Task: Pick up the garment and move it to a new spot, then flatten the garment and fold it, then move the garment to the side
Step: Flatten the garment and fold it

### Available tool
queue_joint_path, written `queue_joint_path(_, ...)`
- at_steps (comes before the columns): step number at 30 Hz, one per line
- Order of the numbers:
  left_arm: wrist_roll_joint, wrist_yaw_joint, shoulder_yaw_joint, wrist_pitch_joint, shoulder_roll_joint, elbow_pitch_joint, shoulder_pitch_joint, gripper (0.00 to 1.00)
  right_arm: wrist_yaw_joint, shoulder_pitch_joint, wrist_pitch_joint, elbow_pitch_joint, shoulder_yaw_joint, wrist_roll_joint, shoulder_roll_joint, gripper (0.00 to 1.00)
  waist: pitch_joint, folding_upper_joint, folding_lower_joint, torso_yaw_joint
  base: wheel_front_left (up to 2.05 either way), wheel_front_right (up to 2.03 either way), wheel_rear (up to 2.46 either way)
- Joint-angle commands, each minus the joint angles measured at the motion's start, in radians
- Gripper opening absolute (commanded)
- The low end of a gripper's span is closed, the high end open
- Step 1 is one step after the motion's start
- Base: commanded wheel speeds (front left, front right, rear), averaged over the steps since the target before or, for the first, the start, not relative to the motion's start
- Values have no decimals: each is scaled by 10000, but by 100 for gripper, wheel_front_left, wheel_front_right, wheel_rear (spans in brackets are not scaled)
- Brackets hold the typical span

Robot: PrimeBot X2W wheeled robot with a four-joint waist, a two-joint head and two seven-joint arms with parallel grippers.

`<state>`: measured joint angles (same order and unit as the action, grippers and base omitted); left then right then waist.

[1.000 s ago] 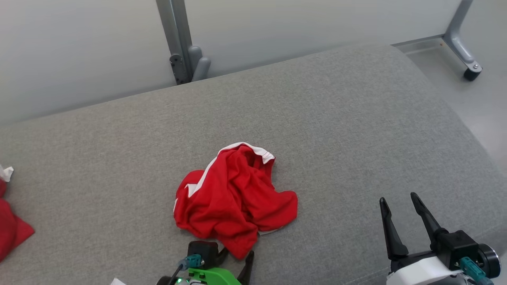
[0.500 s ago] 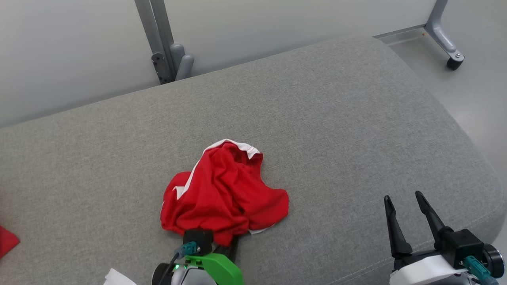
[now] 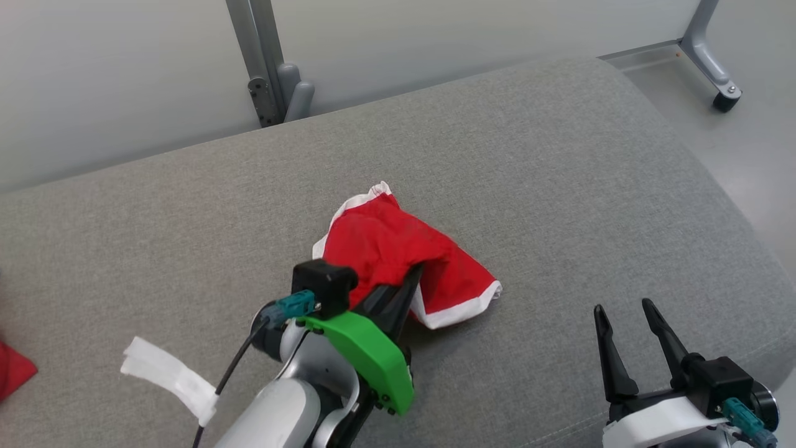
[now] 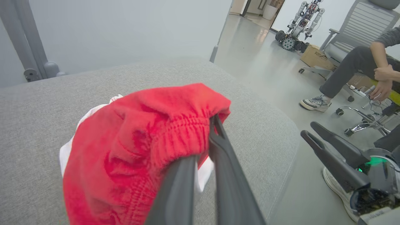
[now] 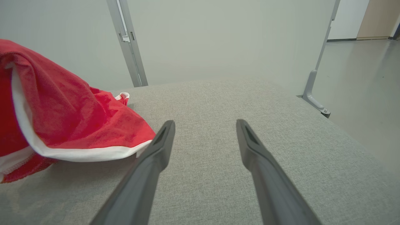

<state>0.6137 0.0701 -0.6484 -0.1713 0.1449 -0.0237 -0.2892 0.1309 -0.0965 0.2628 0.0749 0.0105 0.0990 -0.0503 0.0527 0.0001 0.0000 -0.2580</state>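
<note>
The garment (image 3: 398,252) is red cloth with white trim, raised in a peak over the middle of the grey cushion (image 3: 559,174). My left gripper (image 3: 415,272) is shut on its near edge; in the left wrist view the gathered red waistband (image 4: 175,128) is pinched between the dark fingers (image 4: 218,147), and the cloth hangs down to the left. My right gripper (image 3: 623,308) stands open at the lower right, apart from the garment, nothing between its fingers (image 5: 159,147). In the right wrist view the garment (image 5: 62,122) hangs at the left with its white hem just off the cushion.
Grey metal frame posts (image 3: 261,68) and a caster leg (image 3: 715,68) stand behind the cushion. Another red cloth (image 3: 13,370) lies at the far left edge. A seated person's legs (image 4: 340,78) and an office chair are off to the right on the floor.
My left gripper has shut on the garment's near edge and lifted it up and away from me, stretching the crumpled heap into a peak. The right gripper has stayed open in place.
</note>
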Motion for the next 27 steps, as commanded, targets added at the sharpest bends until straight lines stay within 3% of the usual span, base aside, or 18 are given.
queue_joint_path(1, -73, 33, 10, -62, 82, 81, -216, 0, -3, 85, 30, 17, 12, 55, -12, 100, 42, -1, 0, -65, 0, 0, 0)
queue_joint_path(13, 230, -291, -258, -1576, -508, 645, -2532, 0, -3, 231, 30, 225, 103, 524, -9, 100, 163, -1, 0, -720, 0, 0, 0)
queue_joint_path(20, 1629, -75, 857, -2344, -638, 148, -3462, 0, -3, 298, 30, 261, 108, 584, -10, 100, 242, -1, 0, -849, 0, 0, 0)
queue_joint_path(23, 2348, 131, 1506, -2781, -465, -611, -3530, 0, -3, 379, 30, 283, 115, 581, -10, 100, 289, -1, 0, -875, 0, 0, 0)
queue_joint_path(27, 2266, 286, 1732, -3148, 211, -2030, -3212, 0, -3, 432, 30, 313, 175, 604, -9, 100, 340, -1, 0, -902, 0, 0, 0)
